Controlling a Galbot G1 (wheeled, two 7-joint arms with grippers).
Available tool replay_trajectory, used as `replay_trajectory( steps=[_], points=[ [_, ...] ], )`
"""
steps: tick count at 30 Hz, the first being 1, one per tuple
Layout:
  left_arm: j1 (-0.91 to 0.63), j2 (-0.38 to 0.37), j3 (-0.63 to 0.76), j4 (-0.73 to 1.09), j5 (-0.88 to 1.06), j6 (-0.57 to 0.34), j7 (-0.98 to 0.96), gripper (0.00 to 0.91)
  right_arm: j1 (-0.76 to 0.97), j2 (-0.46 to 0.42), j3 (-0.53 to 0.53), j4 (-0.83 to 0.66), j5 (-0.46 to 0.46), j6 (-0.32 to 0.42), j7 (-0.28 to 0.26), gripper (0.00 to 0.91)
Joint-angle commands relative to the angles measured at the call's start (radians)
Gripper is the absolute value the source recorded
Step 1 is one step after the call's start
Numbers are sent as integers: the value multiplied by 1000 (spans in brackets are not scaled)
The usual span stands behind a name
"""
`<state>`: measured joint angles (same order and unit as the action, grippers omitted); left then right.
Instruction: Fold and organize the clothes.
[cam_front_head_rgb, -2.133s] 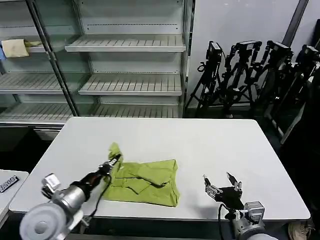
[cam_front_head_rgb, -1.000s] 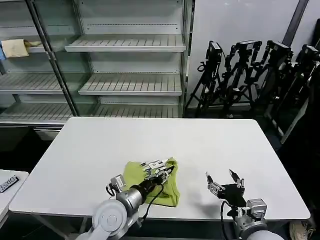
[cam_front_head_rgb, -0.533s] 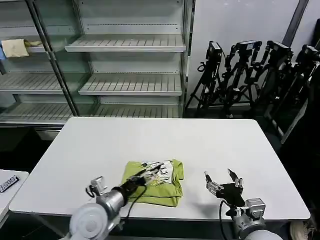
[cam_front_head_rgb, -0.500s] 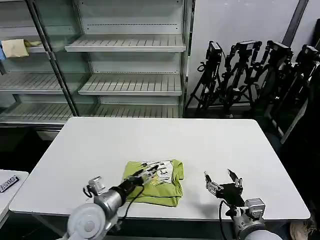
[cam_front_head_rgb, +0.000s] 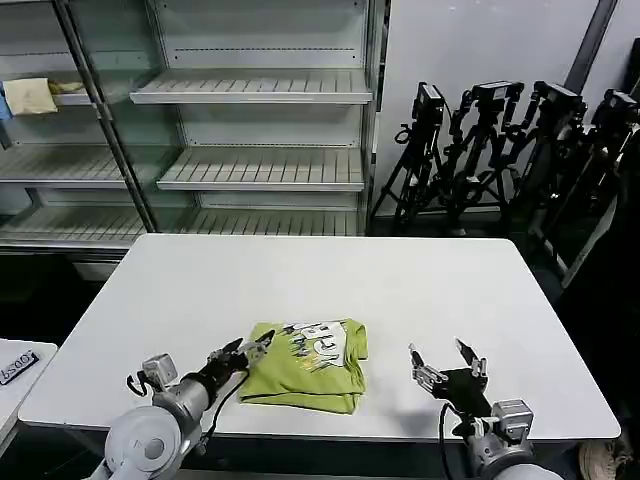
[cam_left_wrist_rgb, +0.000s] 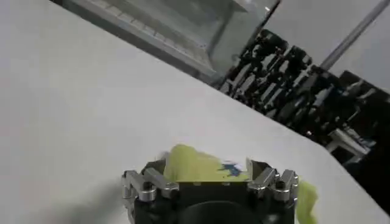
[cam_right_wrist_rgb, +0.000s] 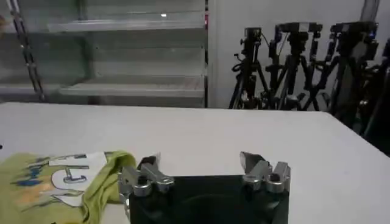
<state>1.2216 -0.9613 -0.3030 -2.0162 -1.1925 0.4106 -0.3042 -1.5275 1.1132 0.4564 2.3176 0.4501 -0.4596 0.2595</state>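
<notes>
1. Head view: the T-shirt (cam_front_head_rgb: 305, 365) lies near the front edge of the table (cam_front_head_rgb: 330, 280), a little left of centre, folded down to a compact squarish bundle with its white-and-dark print facing up.

2. Left gripper (cam_front_head_rgb: 250, 351) sits just off the bundle's left edge, low over the table. Its fingers are spread apart and hold no cloth. From the left wrist view, the shirt (cam_left_wrist_rgb: 231, 173) shows just beyond those parted fingers.

3. Right gripper (cam_front_head_rgb: 446, 362) hovers to the right of the shirt, well apart from it, fingers open and empty. It looks idle. The right wrist view catches the shirt (cam_right_wrist_rgb: 64, 179) off to one side, print up, with the lower layers bulging out along the edge nearest that gripper.

4. My read on the step: the folding looks all but finished, and the left arm is at the release-and-tidy stage.

5. What comes next, as I judge it: either one more fold to halve the bundle, or a smoothing pass. The stacked layers are soft and loose, so any new grip should pinch all of them together at one edge. Otherwise the top layer may peel back and undo the fold.

6. Far behind, metal shelves (cam_front_head_rgb: 260, 90) stand beyond the table.
</notes>
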Motion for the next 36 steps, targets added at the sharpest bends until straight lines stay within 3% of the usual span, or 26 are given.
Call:
replay_trajectory(
  steps=[1,13,14,15,18,19,20,25,36],
  points=[
    [15,-45,21,68,65,0,11,907,-10,-2,12,12,1,-1,0,907],
    [44,-126,40,6,-28,10,2,907,-21,3,22,25,0,-2,3,907],
    [42,-128,38,9,-34,7,2,796,-22,3,22,27,0,-2,3,907],
    [40,-130,36,14,-38,3,2,554,-22,4,22,27,0,-2,4,907],
    [32,-132,24,31,-74,-12,1,212,-26,6,22,27,-2,-2,4,907],
    [30,-134,21,36,-85,-15,0,212,-27,7,22,27,-2,-2,4,907],
    [29,-134,19,39,-89,-16,0,91,-27,8,21,27,-3,-2,5,907],
    [27,-145,4,40,-139,-23,1,50,-27,10,19,31,-5,-3,6,907],
    [36,-180,-29,22,-246,-35,8,50,-34,10,29,40,-4,-5,7,907]
  ],
)
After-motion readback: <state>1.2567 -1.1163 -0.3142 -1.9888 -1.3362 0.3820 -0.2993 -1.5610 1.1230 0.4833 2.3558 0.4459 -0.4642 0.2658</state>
